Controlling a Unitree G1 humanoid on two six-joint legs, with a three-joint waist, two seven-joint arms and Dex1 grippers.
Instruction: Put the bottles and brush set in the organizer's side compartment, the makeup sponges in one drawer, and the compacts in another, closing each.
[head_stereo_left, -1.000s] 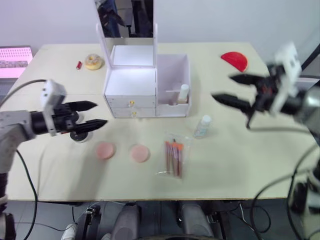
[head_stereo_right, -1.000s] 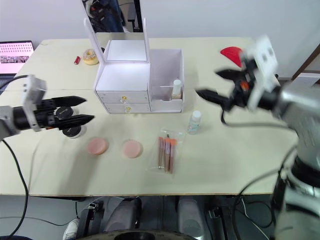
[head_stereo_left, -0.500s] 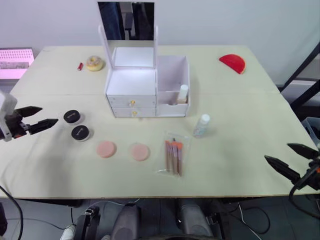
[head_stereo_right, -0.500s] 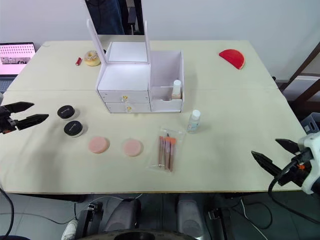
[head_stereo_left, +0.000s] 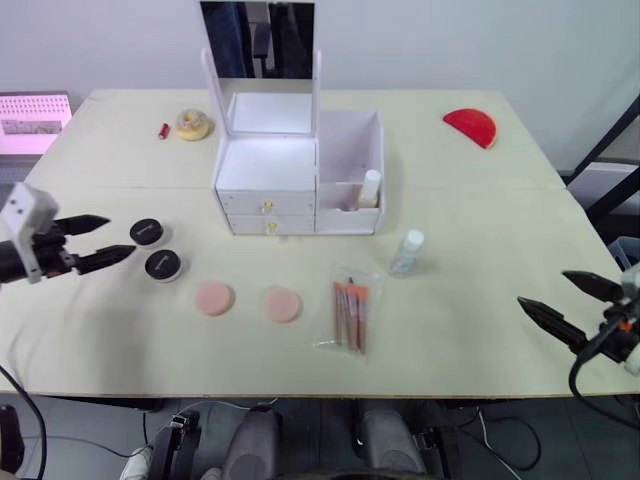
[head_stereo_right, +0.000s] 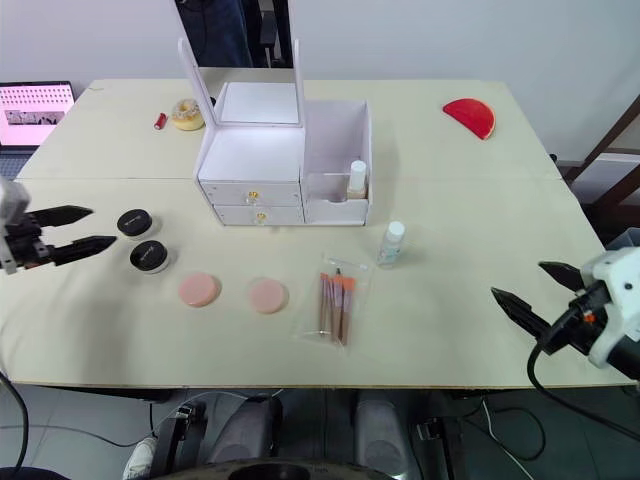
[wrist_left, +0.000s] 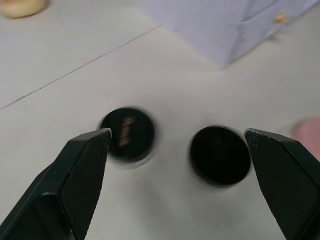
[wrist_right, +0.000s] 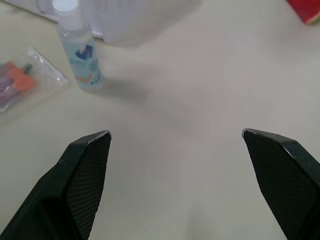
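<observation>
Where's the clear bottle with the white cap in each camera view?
Left eye view: clear bottle stands on the table, in front of the organizer's side compartment.
Right eye view: same spot, beside the brush set.
Left wrist view: not in it.
Right wrist view: upright, near the brush set.
Shared landmark: the organizer.
</observation>
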